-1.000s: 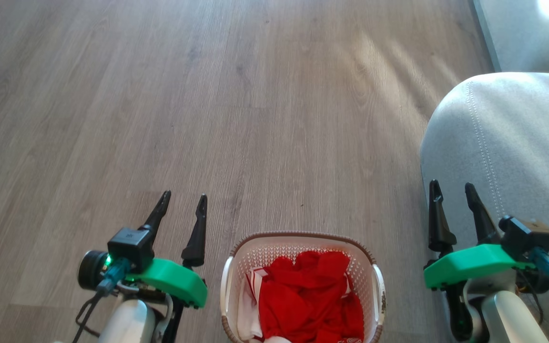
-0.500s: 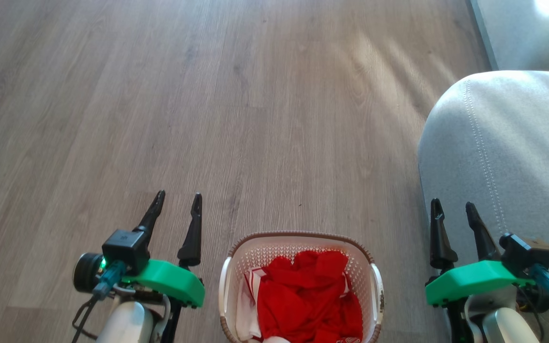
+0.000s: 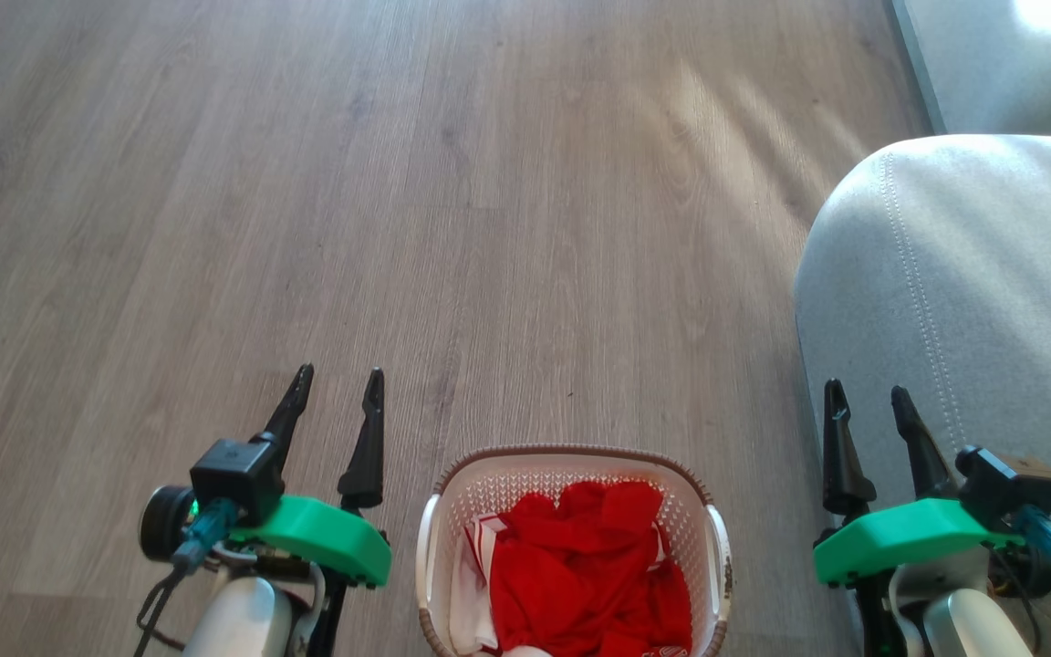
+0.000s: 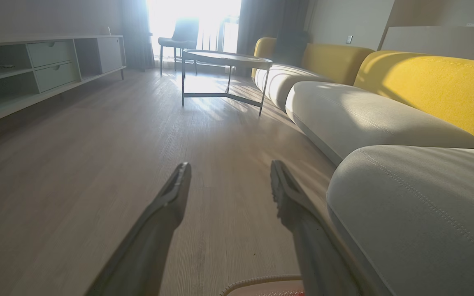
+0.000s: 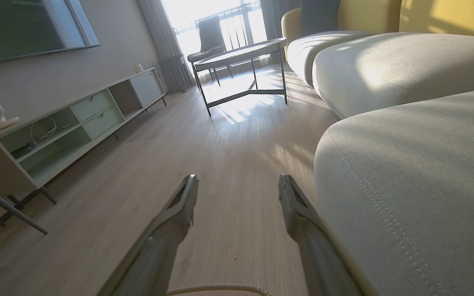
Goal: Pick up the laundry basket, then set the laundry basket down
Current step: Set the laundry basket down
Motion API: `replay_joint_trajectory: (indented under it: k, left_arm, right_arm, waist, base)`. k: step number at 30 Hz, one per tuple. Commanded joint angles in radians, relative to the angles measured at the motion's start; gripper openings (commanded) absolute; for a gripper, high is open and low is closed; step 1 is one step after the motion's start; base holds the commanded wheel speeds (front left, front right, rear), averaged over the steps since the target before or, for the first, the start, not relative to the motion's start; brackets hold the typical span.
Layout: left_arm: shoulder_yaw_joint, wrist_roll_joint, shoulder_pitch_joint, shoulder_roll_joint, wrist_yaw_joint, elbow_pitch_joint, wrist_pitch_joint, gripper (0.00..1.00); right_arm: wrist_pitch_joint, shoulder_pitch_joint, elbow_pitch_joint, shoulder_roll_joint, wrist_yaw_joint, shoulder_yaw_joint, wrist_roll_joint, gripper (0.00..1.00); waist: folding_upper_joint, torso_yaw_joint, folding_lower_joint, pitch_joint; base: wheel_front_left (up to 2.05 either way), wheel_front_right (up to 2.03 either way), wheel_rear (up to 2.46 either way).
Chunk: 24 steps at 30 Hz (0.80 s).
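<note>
Laundry basket (image 3: 500, 485): stands on the wood floor (image 3: 525, 228) at the near edge of the head view, between the two arms. Neither gripper touches it. It has a brown rim, white lattice walls and a white handle on each side. Its near end is cut off by the frame. Red-and-white clothes (image 3: 580, 566) lie bunched inside, piled to about rim level.

Left gripper (image 3: 340, 374): just left of the basket and apart from it. The fingers point toward the far end of the room. They are spread with a clear gap, with only bare floor between them and nothing held.

Right gripper (image 3: 864, 388): right of the basket, with a wider gap to it than on the left side. It sits against the near end of the grey sofa (image 3: 972, 274). The fingers are parted about as much as the left pair and are empty. I cannot tell whether the outer finger touches the cushion.

Far end of the room, seen from the wrist views: coffee table (image 4: 224, 59), a chair (image 4: 179, 37) by the bright window, and a low cabinet (image 4: 47, 70) along the left wall.
</note>
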Motion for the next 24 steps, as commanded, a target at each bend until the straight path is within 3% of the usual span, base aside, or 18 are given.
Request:
replay_joint_trajectory:
  k: [1,24]
  left_arm:
    - [0.037,-0.011,-0.04,-0.002,0.003,-0.032,-0.005,1.0]
    - [0.051,-0.025,-0.039,-0.002,0.0,-0.04,-0.005,1.0]
  right_arm:
    - [-0.012,-0.042,-0.037,-0.001,0.007,0.023,-0.002,1.0]
    - [-0.012,-0.047,-0.031,-0.001,0.007,0.02,-0.002,1.0]
  waist:
    - [0.0,0.0,0.0,0.0]
    - [0.0,-0.008,0.0,-0.003]
  base:
    - [0.0,0.0,0.0]
    - [0.0,0.0,0.0]
